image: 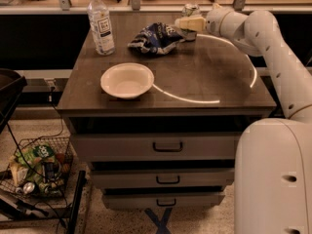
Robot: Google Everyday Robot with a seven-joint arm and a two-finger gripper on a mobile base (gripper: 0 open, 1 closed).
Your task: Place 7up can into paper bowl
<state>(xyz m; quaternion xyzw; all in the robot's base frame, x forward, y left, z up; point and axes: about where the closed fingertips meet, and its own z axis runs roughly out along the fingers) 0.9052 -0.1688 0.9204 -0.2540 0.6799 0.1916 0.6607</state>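
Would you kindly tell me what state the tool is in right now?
Tool: at the far side of the table, right against the 7up can; open, closed or holding cannot be told.

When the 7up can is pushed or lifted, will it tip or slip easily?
The 7up can is small and upright with a shiny metal top, so it likely slips in a loose grasp. It stands near the table's far edge, the gripper in front of it; a sideways push might tip or roll it.
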